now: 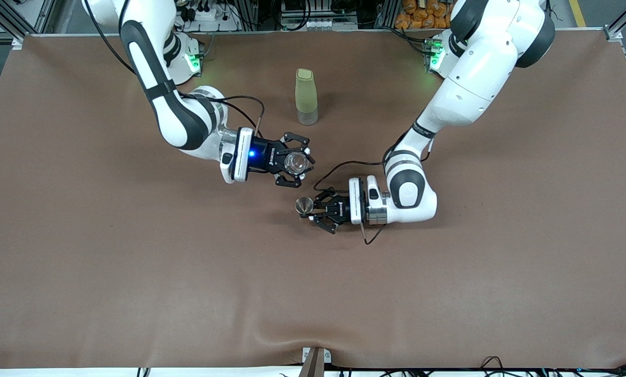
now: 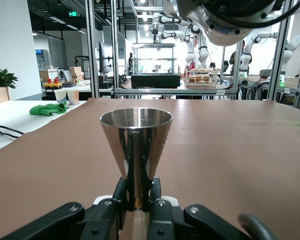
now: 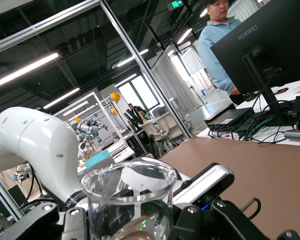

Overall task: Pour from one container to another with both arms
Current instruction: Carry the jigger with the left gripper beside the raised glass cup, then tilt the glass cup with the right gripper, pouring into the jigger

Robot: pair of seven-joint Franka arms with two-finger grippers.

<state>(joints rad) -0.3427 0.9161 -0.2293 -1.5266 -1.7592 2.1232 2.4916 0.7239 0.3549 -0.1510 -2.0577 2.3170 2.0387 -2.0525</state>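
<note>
You are holding a small, slick, breakable glass cup by its wall in the clamped right gripper, just above the light, rigid metal jigger that the left gripper is pinching at its narrow waist over the surface.

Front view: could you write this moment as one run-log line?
right gripper: shut on glass cup | left gripper: shut on jigger | pour: not begun
</note>
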